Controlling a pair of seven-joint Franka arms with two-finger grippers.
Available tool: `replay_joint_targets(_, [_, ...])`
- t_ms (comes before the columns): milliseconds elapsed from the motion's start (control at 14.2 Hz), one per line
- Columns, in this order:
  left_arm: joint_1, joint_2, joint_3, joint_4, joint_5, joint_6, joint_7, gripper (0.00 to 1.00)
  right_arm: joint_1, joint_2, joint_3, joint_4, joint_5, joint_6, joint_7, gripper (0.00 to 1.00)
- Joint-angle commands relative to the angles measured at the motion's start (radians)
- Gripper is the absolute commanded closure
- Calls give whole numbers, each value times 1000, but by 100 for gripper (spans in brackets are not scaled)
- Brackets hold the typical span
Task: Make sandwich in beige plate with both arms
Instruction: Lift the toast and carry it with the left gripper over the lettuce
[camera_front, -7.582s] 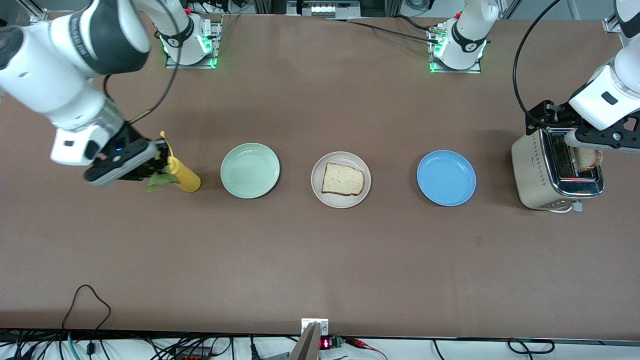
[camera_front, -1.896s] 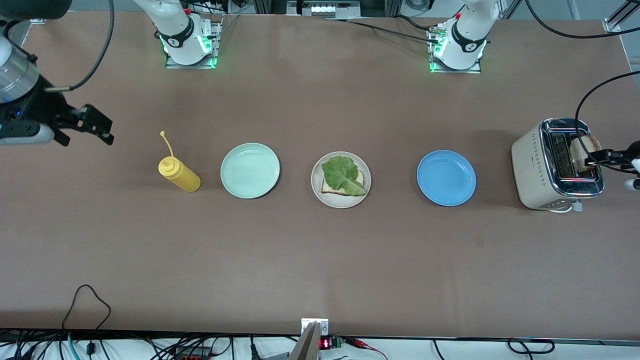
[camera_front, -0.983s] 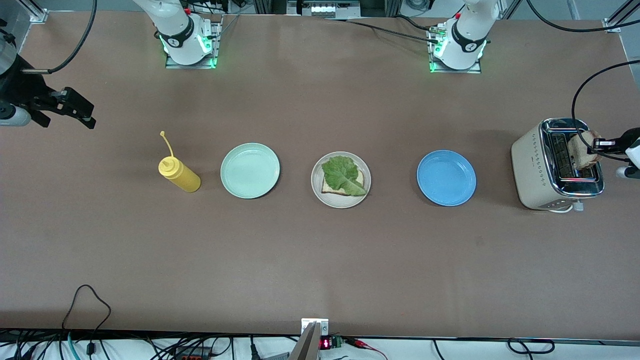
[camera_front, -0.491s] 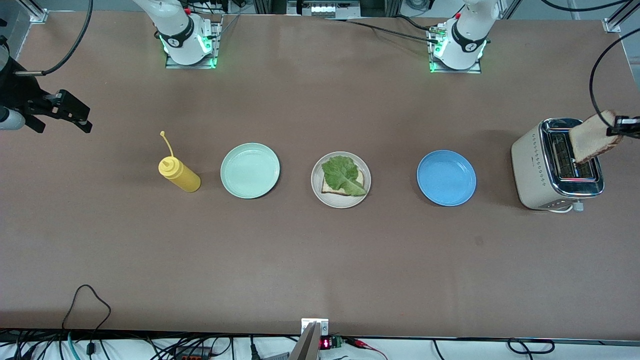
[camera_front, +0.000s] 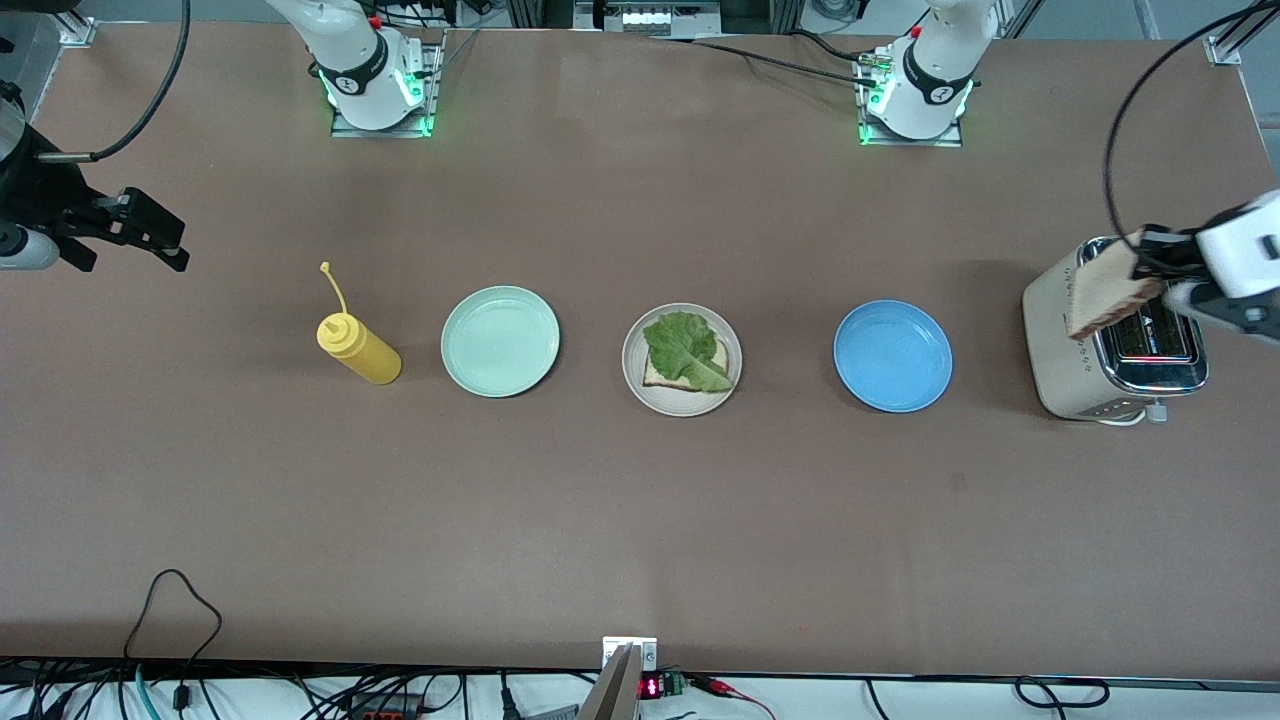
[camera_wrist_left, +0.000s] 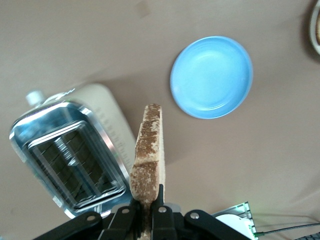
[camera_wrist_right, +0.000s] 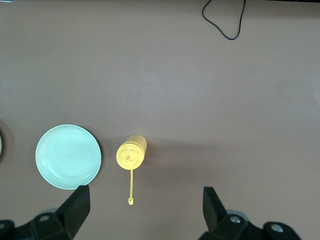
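Now the left hand (camera_wrist_left: 146, 216) pinches the toast (camera_wrist_left: 148, 150) by one edge, over the toaster (camera_front: 1110, 340); it is light, stiff, crumbly; the right hand (camera_wrist_right: 145, 210) waits released above the table (camera_front: 640, 520).

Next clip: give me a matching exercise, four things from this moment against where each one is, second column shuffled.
Things:
1. lettuce leaf
2. toast slice
3. mustard bottle
4. blue plate

Places:
A. held by the shut left gripper over the toaster
B. between the beige plate and the toaster
C. beside the green plate, toward the right arm's end
D. on the bread slice in the beige plate

Pairs: 1-D, 2-A, 3-C, 4-B
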Motion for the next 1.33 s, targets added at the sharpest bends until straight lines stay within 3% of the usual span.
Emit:
replay_joint_targets(0, [5, 51, -80, 27, -26, -12, -78, 99, -5, 7, 4, 20, -13, -18, -11, 0])
replay_joint_targets(351, [-125, 174, -102, 30, -239, 6, -181, 99, 6, 7, 4, 20, -13, -16, -11, 0])
replay_joint_targets(491, [-167, 221, -102, 39, -312, 85, -184, 99, 12, 5, 3, 20, -13, -12, -11, 0])
replay_joint_targets(632, [-193, 270, -100, 38, -450, 126, -184, 99, 22, 2, -2, 20, -11, -13, -11, 0])
replay_joint_targets(772, [-208, 335, -100, 34, -634, 145, -179, 99, 64, 2, -49, 20, -11, -13, -11, 0])
replay_joint_targets(1053, [-253, 503, -100, 25, -843, 288, -19, 99, 81, 0, -63, 20, -11, -16, -11, 0])
replay_joint_targets(1193, [-270, 591, -100, 21, -975, 354, 150, 100, 146, -1, -134, 20, -11, -16, -10, 0])
replay_joint_targets(1264, [-282, 609, -99, 18, -1006, 365, 190, 100, 150, -1, -140, 20, -11, -16, -11, 0])
